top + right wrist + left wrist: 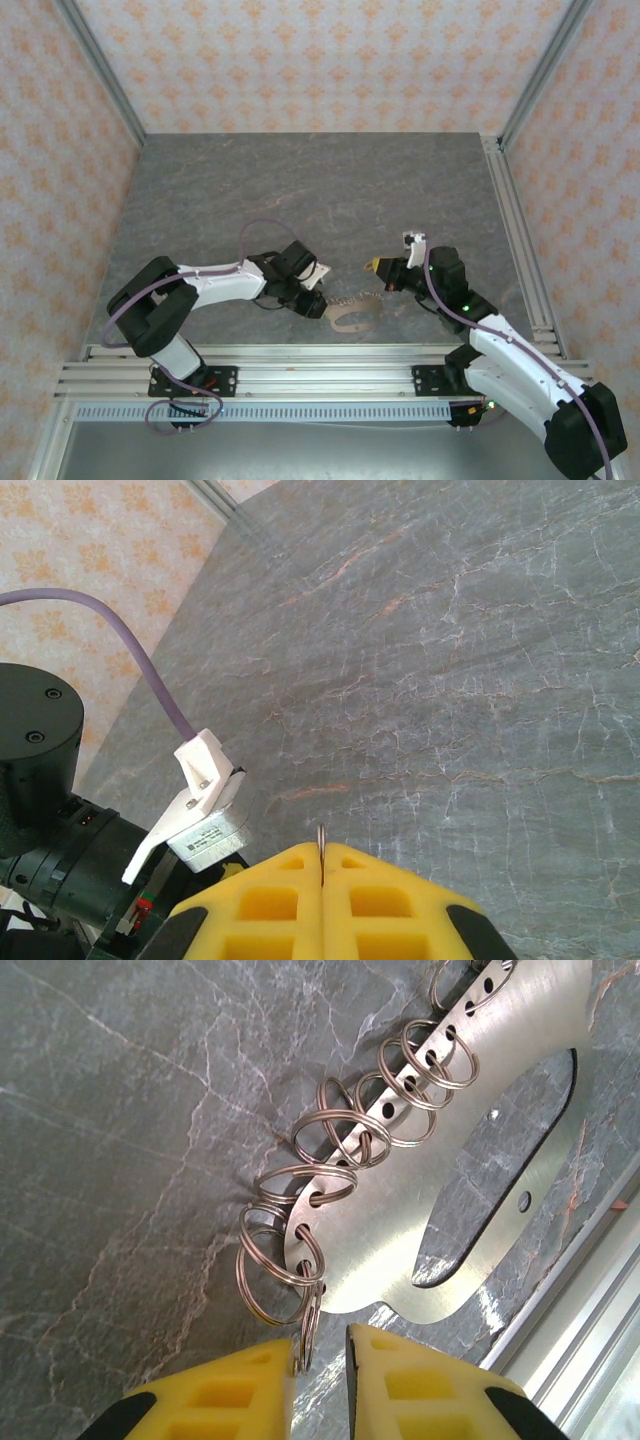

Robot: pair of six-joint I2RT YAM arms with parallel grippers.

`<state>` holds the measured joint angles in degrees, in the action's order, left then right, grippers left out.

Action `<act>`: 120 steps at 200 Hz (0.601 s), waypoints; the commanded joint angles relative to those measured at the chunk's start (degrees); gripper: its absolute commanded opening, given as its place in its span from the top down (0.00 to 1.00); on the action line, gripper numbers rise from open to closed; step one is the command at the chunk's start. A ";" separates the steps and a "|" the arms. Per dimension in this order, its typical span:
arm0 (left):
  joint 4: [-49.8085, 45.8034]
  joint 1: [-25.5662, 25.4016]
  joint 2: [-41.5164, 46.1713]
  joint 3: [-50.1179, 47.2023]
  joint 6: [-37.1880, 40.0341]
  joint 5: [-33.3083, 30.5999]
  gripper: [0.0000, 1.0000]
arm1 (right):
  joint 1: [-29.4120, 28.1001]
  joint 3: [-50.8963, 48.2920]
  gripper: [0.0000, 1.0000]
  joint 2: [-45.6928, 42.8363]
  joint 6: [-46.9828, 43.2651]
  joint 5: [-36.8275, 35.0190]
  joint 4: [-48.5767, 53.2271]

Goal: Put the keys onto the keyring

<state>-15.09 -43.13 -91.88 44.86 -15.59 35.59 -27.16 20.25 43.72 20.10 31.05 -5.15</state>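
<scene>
- Overhead view: The metal plate (345,322) lies flat on the table (300,190), close to the arm bases, so both arms can reach it. The left gripper (318,306) sits low at the plate's left end. The right gripper (373,266) hangs above and just right of the plate, apart from it, apparently waiting with its load.
- Left wrist view: A row of rings (340,1135) is threaded through holes along the plate's (400,1230) edge. The endmost keyring (308,1325) stands on edge in the narrow gap of the left gripper (320,1345), against one finger (250,1390). It is not pinched yet. The aim is presumably to steady that ring.
- Right wrist view: The right gripper (322,865) is clenched, with a thin metal edge, judged to be the key (321,838), upright between its pads. It is carried well above the table (450,680), off to the plate's side.
</scene>
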 commanded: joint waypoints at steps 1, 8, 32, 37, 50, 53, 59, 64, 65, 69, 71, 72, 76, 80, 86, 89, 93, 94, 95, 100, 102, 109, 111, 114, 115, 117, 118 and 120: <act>1.03 -0.19 0.66 0.12 -0.59 -0.35 0.82 | 0.34 1.24 1.00 -1.25 -1.12 0.40 -0.04; 1.03 -0.20 0.41 0.22 -0.63 -0.34 0.84 | 0.33 1.20 1.00 -1.44 -1.16 0.33 0.13; 0.76 -0.20 0.26 0.31 -0.48 -0.44 0.90 | 0.35 1.27 1.00 -1.88 -1.47 0.15 0.62; 0.76 -0.20 0.23 0.15 -0.55 -0.44 0.90 | 0.35 1.24 1.00 -1.85 -1.55 0.18 0.65; 0.52 -0.19 0.23 0.29 -0.48 -0.77 0.93 | 0.34 1.17 1.00 -1.74 -1.67 0.13 0.56; 0.49 -0.20 0.21 0.28 -0.40 -0.79 0.93 | 0.35 1.19 1.00 -1.72 -1.69 0.17 0.50; 0.47 -0.20 0.28 0.38 -0.40 -0.88 0.94 | 0.30 1.19 1.00 -1.71 -1.65 0.27 0.44; 0.44 -0.20 0.24 0.34 -0.42 -0.89 0.94 | 0.30 1.26 1.00 -1.64 -1.73 0.26 0.49; 0.47 -0.20 0.22 0.37 -0.45 -0.88 0.94 | 0.32 1.27 1.00 -1.63 -1.73 0.29 0.49; 0.53 -0.20 0.25 0.39 -0.49 -0.96 0.94 | 0.35 1.26 1.00 -1.63 -1.78 0.35 0.49; 0.57 -0.20 0.22 0.38 -0.49 -1.01 0.94 | 0.35 1.28 1.00 -1.63 -1.81 0.38 0.47; 0.54 -0.20 0.21 0.39 -0.49 -1.03 0.94 | 0.35 1.28 1.00 -1.63 -1.81 0.40 0.48; 0.58 -0.17 0.21 0.47 -0.45 -1.10 0.94 | 0.35 1.36 1.00 -1.63 -1.82 0.42 0.49; 0.57 -0.19 0.26 0.45 -0.44 -1.18 0.94 | 0.35 1.41 1.00 -1.63 -1.89 0.48 0.52; 0.57 -0.19 0.09 0.57 -0.48 -1.25 0.94 | 0.34 1.46 1.00 -1.63 -2.11 0.51 0.74; 0.63 -0.24 0.10 0.57 -0.49 -1.23 0.94 | 0.34 1.49 1.00 -1.63 -2.08 0.57 0.82; 0.68 -0.15 -0.06 0.58 -0.55 -1.28 0.94 | 0.33 1.56 1.00 -1.63 -2.16 0.59 0.92; 0.68 -0.17 -0.11 0.67 -0.52 -1.25 0.94 | 0.34 1.56 1.00 -1.63 -2.17 0.59 0.88; 0.72 -0.19 -0.13 0.71 -0.55 -1.24 0.94 | 0.34 1.55 1.00 -1.63 -2.25 0.59 0.86; 0.81 -0.20 -0.30 0.68 -0.54 -1.07 0.94 | 0.34 1.55 1.00 -1.63 -2.26 0.67 0.96; 0.86 -0.20 -0.34 0.80 -0.63 -0.99 0.94 | 0.33 1.55 1.00 -1.63 -2.28 0.68 0.98; 1.09 -0.17 -0.57 0.90 -0.63 -0.84 0.94 | 0.35 1.48 1.00 -1.63 -2.36 0.78 0.98; 1.11 -0.19 -0.69 0.92 -0.66 -0.80 0.94 | 0.35 1.46 1.00 -1.63 -2.35 0.77 0.96; 1.12 -0.19 -0.84 0.92 -0.62 -0.74 0.94 | 0.34 1.46 1.00 -1.63 -2.34 0.89 0.93; 1.12 -0.20 -0.89 0.97 -0.60 -0.72 0.94 | 0.35 1.46 1.00 -1.63 -2.34 0.87 0.93; 1.12 -0.20 -0.97 1.03 -0.65 -0.71 0.94 | 0.35 1.46 1.00 -1.63 -2.34 0.84 0.97; 1.07 -0.15 -1.00 1.07 -0.61 -0.75 0.94 | 0.35 1.46 1.00 -1.63 -2.34 0.89 0.99; 1.04 -0.18 -1.08 1.12 -0.56 -0.71 0.94 | 0.35 1.46 1.00 -1.63 -2.34 0.95 1.01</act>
<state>-15.07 -43.13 -91.92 44.88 -16.23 35.55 -27.16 20.25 42.68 19.20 31.07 -4.23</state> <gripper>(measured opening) 0.064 0.048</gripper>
